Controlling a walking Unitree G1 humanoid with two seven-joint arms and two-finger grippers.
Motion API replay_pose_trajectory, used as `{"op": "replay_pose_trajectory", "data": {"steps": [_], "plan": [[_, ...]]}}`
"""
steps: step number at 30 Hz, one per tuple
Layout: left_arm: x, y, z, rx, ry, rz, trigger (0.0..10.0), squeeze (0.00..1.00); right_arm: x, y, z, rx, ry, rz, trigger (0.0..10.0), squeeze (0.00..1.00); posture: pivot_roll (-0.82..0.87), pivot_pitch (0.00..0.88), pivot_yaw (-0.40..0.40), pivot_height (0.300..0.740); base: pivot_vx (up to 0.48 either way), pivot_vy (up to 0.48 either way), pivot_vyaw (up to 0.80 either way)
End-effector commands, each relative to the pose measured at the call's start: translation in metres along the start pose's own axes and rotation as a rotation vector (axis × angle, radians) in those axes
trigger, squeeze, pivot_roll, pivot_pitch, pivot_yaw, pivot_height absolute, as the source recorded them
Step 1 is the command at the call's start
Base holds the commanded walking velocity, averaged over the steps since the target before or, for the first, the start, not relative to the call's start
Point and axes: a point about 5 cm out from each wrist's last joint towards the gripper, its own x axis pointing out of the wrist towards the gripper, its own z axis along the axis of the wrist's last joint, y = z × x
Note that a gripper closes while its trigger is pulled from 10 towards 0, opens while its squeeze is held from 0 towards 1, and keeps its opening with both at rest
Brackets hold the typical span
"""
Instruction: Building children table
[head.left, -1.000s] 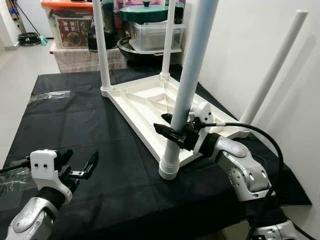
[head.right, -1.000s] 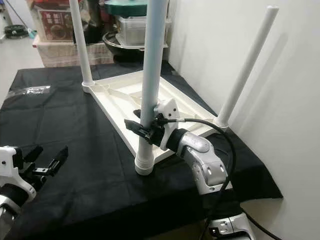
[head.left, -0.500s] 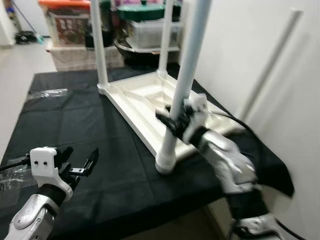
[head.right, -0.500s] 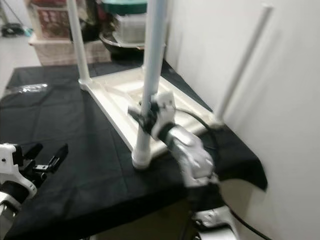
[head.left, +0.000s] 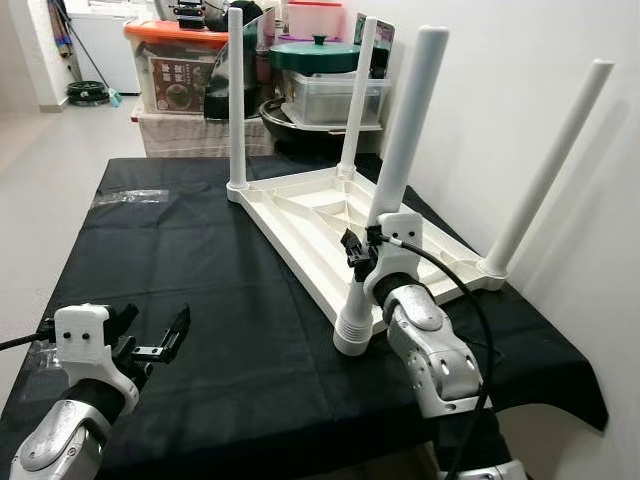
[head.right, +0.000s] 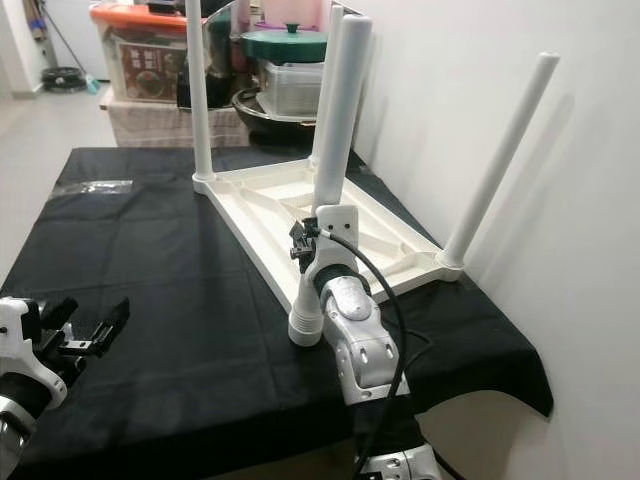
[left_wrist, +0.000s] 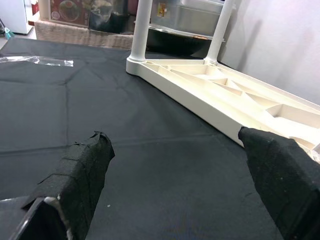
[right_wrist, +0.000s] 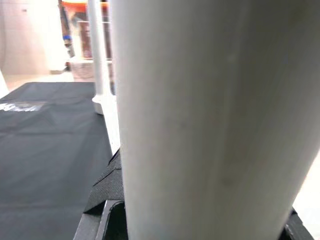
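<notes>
Our right gripper (head.left: 357, 250) pinches the near table leg (head.left: 395, 180), just above its foot on the upturned white tabletop (head.left: 330, 215) lying on the black cloth (head.left: 200, 260). Our left gripper (head.left: 150, 335) hovers, fingers spread, well short of the tabletop. Left wrist view: spread fingers (left_wrist: 82, 172) frame the tabletop's edge. Right wrist view: the leg (right_wrist: 200, 120), close up, between the fingers.

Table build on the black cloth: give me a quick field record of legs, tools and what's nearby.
tabletop: white, upside down on the black cloth
legs standing: four, one at each corner
near leg: with its ribbed base at the near corner
right tool: shut around the near leg, low down
left tool: open, over the cloth, apart from the tabletop
far left leg: upright
right leg by wall: leaning outward
other: clear plastic bag at the cloth's far left
</notes>
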Motion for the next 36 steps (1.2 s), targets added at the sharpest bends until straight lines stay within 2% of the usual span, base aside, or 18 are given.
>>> {"op": "replay_pose_trajectory", "data": {"steps": [1, 4, 7, 21, 22, 23, 24, 36], "plan": [[0.002, -0.001, -0.004, -0.009, 0.007, 0.007, 10.0, 0.00, -0.001, -0.019, -0.037, -0.054, 0.167, -0.134, 0.0, 0.00, 0.00, 0.000, -0.095, 0.740, 0.000, 0.000, 0.00], [0.001, -0.001, -0.004, -0.010, 0.009, 0.015, 10.0, 0.00, -0.001, -0.024, -0.036, -0.032, 0.150, -0.232, 0.0, 0.00, 0.00, 0.000, -0.094, 0.740, 0.000, 0.000, 0.00], [0.001, 0.000, -0.004, -0.008, 0.010, 0.018, 10.0, 0.00, -0.003, -0.024, -0.037, -0.037, 0.145, -0.257, 0.0, 0.00, 0.00, 0.000, -0.095, 0.740, 0.000, 0.000, 0.00], [0.003, 0.003, -0.002, 0.007, 0.003, 0.024, 10.0, 0.00, -0.005, -0.018, -0.030, -0.064, 0.105, -0.294, 0.0, 0.00, 0.00, 0.000, -0.091, 0.740, 0.000, 0.000, 0.00], [0.003, 0.003, -0.002, 0.007, 0.003, 0.024, 10.0, 0.00, -0.005, -0.018, -0.031, -0.067, 0.114, -0.294, 0.5, 0.00, 0.00, 0.000, -0.091, 0.740, 0.000, 0.000, 0.00], [0.003, 0.003, -0.002, 0.007, 0.003, 0.024, 10.0, 0.00, -0.005, -0.018, -0.031, -0.067, 0.114, -0.294, 0.5, 0.00, 0.00, 0.000, -0.091, 0.740, 0.000, 0.000, 0.00], [0.003, 0.003, -0.002, 0.007, 0.003, 0.023, 10.0, 0.00, -0.006, -0.019, -0.032, -0.068, 0.121, -0.295, 10.0, 0.00, 0.00, 0.000, -0.089, 0.740, 0.000, 0.000, 0.00], [0.005, 0.002, -0.002, 0.010, 0.003, 0.013, 10.0, 0.00, -0.008, -0.020, -0.023, -0.062, 0.097, -0.321, 10.0, 0.00, -0.01, 0.000, -0.085, 0.740, 0.000, 0.000, 0.00]]}}
